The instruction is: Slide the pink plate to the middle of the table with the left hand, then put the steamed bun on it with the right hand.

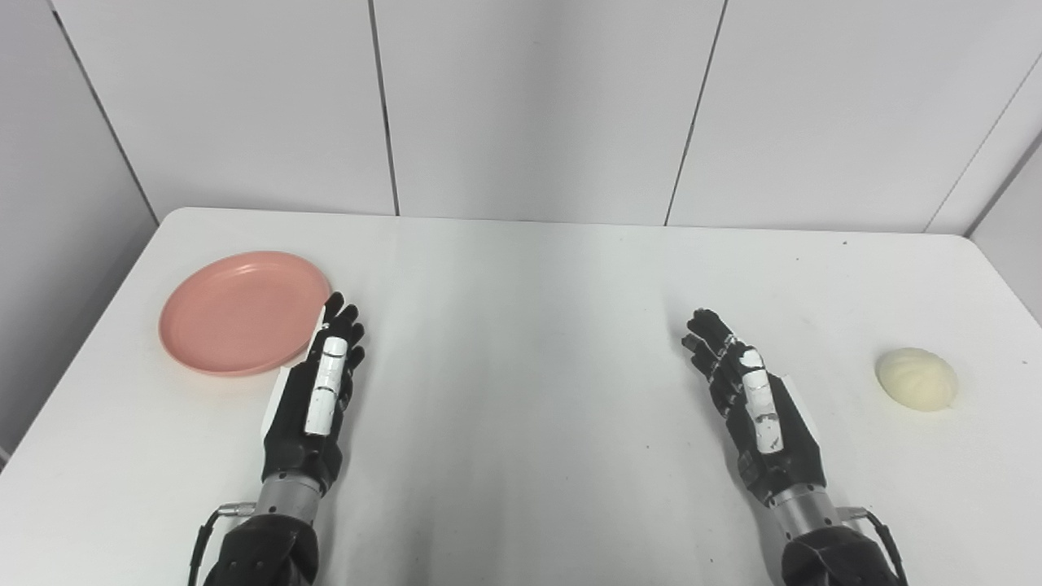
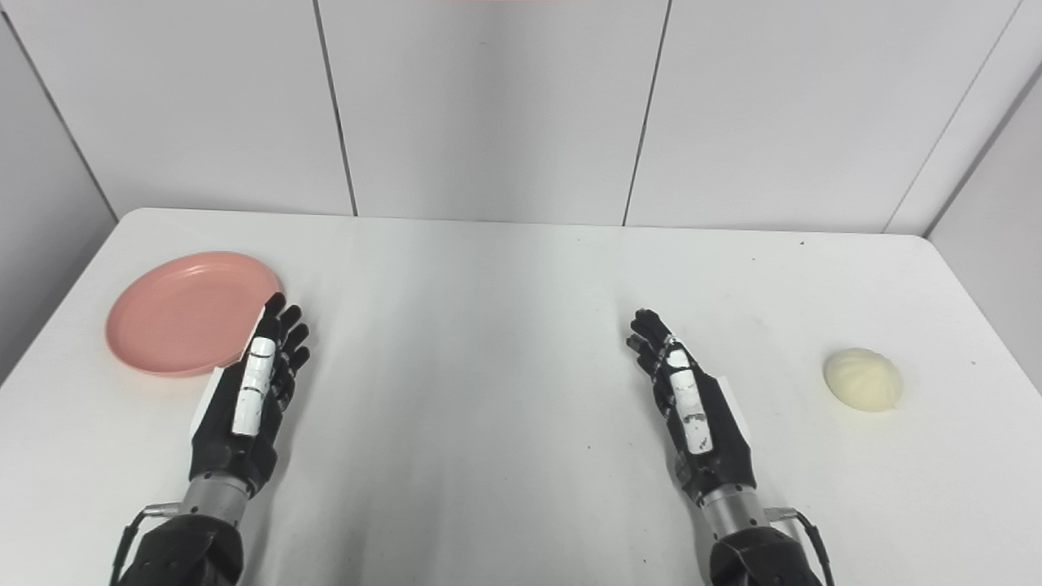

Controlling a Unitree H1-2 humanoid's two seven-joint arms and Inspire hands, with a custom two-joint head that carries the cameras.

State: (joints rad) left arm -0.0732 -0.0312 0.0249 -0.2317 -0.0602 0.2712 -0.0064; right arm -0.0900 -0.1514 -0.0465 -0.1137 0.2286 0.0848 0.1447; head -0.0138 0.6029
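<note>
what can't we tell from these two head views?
- Left hand against pink plate: both views, the fingertips overlap the rim; contact or a gap cannot be told.
- Both palms: hidden, since the hands are seen edge-on.
- Steamed bun: its underside and far side are hidden by its own body.
- Forearms: cut off by the bottom edge.
</note>
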